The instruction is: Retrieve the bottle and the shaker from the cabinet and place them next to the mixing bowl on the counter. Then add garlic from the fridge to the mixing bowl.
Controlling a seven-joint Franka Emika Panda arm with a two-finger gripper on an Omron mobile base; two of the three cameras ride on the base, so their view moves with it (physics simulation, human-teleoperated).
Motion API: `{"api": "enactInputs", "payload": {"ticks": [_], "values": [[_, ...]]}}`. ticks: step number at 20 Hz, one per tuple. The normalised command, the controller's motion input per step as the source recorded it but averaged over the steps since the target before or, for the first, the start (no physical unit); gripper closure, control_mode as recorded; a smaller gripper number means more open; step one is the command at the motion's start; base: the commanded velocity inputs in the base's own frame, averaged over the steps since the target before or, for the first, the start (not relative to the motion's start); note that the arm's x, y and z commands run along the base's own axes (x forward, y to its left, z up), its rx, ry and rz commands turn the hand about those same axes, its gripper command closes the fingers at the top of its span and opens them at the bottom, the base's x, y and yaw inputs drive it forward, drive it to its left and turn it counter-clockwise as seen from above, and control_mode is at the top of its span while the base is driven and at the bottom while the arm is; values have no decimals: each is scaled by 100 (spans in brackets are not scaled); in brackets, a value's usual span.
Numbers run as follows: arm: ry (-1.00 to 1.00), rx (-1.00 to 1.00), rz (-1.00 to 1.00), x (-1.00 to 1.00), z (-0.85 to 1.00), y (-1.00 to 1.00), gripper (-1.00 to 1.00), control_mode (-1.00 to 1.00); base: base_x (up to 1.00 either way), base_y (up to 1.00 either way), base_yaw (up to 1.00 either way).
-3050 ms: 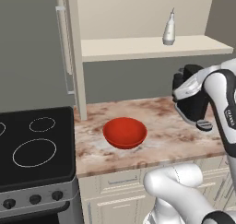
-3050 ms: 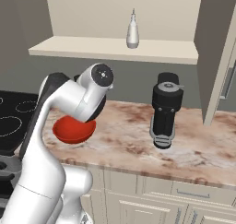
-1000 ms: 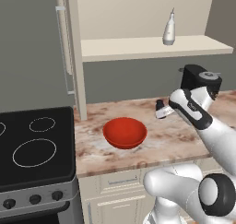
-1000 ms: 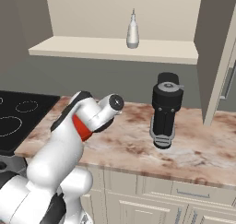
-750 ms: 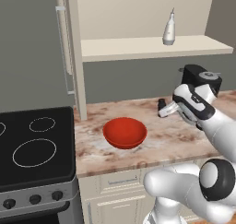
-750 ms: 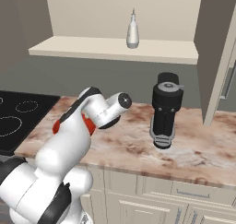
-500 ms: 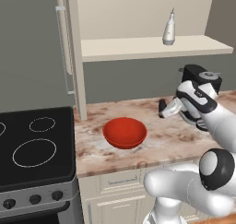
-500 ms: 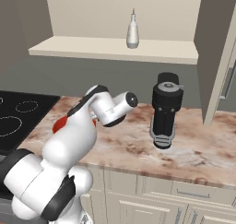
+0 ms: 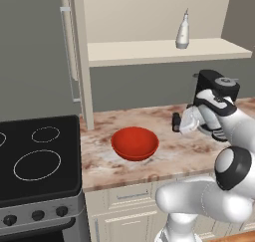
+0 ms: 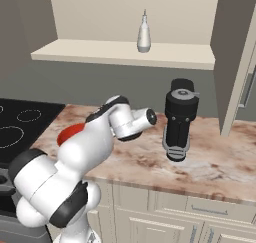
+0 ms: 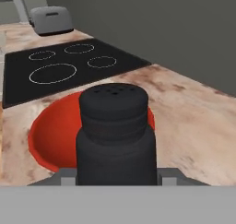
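Observation:
My gripper [image 9: 179, 124] is shut on the shaker [image 9: 176, 122], a small black cylinder held upright low over the counter [image 9: 164, 159], just right of the red mixing bowl [image 9: 135, 142]. In the hand view the shaker [image 11: 115, 135] stands between the fingers with the mixing bowl [image 11: 50, 135] right behind it. In the right base view my arm hides most of the bowl [image 10: 69, 132]. The whitish bottle [image 9: 183, 31] stands upright on the cabinet shelf [image 9: 149, 52], as the right base view also shows: bottle [image 10: 144, 34], shelf [image 10: 100, 51]. The garlic and the fridge are out of view.
A black coffee machine [image 10: 180, 119] stands on the counter right of my hand, close behind it in the left base view. The black stovetop [image 9: 35, 161] adjoins the counter on the left. A grey toaster [image 11: 50, 19] sits beyond the stove.
The wrist has swung further toward the coffee machine side, and the shaker has sunk slightly toward the counter beside the bowl. Bottle and bowl have not moved.

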Motion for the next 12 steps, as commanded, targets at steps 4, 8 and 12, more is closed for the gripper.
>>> {"api": "enactInputs", "payload": {"ticks": [4,8,12], "values": [[-1,0,0,0,-13,29,100,-100,0,0,0],[0,-1,0,0,-22,35,100,-100,0,0,0],[0,-1,-1,1,-38,0,100,-100,0,0,0]]}}
